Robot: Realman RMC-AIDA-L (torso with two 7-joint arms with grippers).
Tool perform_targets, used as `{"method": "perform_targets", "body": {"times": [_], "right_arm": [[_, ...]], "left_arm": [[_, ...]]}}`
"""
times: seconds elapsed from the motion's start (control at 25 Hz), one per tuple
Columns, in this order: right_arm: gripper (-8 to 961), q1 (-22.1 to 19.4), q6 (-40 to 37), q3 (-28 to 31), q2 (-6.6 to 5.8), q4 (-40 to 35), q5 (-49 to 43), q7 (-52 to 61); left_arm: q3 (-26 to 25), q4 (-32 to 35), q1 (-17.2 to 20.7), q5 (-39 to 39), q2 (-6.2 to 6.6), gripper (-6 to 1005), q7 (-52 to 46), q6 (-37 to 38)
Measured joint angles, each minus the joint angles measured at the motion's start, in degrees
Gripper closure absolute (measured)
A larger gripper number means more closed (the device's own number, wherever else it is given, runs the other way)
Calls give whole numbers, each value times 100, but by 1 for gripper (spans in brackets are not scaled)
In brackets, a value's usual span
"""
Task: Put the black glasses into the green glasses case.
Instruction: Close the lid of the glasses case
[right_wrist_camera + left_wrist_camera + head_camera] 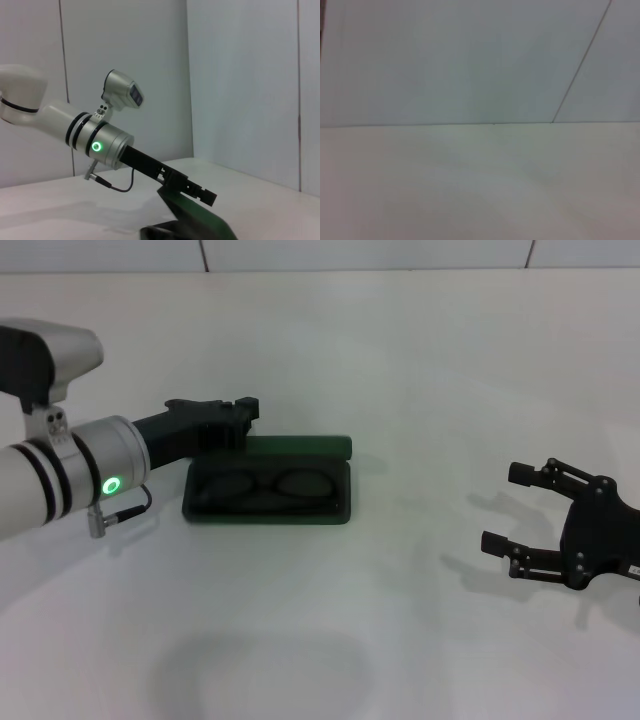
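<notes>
The green glasses case (268, 515) lies open on the white table, its lid (300, 446) raised at the far side. The black glasses (265, 483) lie folded inside the case on the dark lining. My left gripper (245, 410) is shut and sits at the left end of the lid's upper edge, touching or just above it. The right wrist view shows the left gripper (205, 195) over the tilted lid (200, 220). My right gripper (505, 508) is open and empty, well to the right of the case. The left wrist view shows only table and wall.
The white table (400, 370) runs back to a pale wall (350, 252). My left arm (60, 475) reaches in from the left edge. No other objects stand on the table.
</notes>
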Motion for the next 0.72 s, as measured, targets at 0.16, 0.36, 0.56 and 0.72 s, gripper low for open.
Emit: {"method": "perform_targets", "body": {"times": [0.16, 0.36, 0.56, 0.72], "right_arm": [[67, 0, 4, 0, -1, 8, 0, 8], [67, 9, 4, 0, 5, 62, 0, 9], [67, 9, 0, 0, 8, 66, 0, 16], [67, 3, -31, 0, 8, 66, 0, 30]], "left_arm": [[0, -53, 48, -108, 2, 906, 177, 118], [6, -152, 147, -355, -3, 905, 639, 225], [3, -482, 171, -926, 1, 904, 1394, 457], [18, -711, 181, -1125, -1, 903, 1896, 577]]}}
